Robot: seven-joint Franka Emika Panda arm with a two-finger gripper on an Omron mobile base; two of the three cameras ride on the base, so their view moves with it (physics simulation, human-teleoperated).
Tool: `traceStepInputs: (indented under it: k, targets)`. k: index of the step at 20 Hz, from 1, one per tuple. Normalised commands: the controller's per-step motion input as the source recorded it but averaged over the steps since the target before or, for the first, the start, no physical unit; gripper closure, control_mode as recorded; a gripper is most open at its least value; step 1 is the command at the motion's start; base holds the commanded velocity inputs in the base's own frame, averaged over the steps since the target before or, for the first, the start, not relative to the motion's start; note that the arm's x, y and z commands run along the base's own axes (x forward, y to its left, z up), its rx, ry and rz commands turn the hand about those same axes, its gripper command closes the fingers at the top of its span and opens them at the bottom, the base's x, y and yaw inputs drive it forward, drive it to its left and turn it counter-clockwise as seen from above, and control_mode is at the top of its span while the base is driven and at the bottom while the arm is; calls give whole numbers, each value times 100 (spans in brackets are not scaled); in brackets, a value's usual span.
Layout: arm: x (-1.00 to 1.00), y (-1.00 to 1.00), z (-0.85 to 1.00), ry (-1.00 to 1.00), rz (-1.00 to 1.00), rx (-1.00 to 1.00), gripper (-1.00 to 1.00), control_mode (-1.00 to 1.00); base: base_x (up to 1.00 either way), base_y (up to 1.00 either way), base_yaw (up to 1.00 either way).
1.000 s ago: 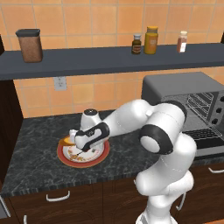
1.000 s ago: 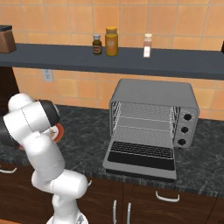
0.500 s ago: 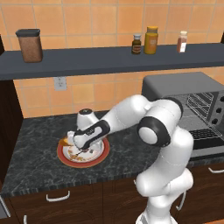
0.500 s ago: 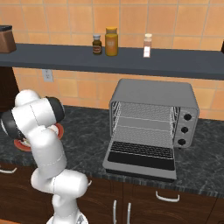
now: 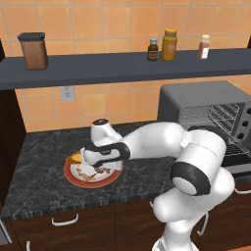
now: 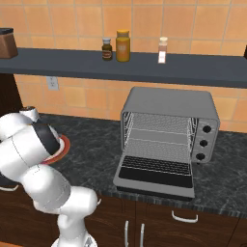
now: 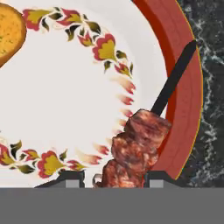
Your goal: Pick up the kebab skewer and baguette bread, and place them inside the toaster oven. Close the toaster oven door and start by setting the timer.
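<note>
gripper point(image 7: 113, 181) low over the plate point(image 7: 181, 100), fingers spread either side of the kebab skewer point(image 7: 139, 148) at lower centre, not yet clamped; baguette bread point(image 7: 9, 29) upper left (untouched); squeeze squarely on the meat, then lift level

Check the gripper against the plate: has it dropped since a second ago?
Yes. In the left base view the gripper has come down onto the plate; its fingers now straddle the kebab skewer.
</note>
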Motion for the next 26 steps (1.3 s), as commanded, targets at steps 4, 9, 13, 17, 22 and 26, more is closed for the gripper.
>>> traceStepInputs:
  k: [4, 9, 13, 17, 22, 26]
  targets:
    - [-65, -100, 92, 0, 0, 4, 100, -100, 0, 0, 0]
    - [-50, -100, 74, -5, -2, 4, 100, -100, 0, 0, 0]
    - [-17, -100, 66, -1, -8, 4, 100, -100, 0, 0, 0]
    - [-18, -100, 45, -5, -29, 2, 100, -100, 0, 0, 0]
    - [-25, -100, 40, -3, -33, 4, 100, -100, 0, 0, 0]
    - [-14, -100, 30, 0, -34, 6, 100, -100, 0, 0, 0]
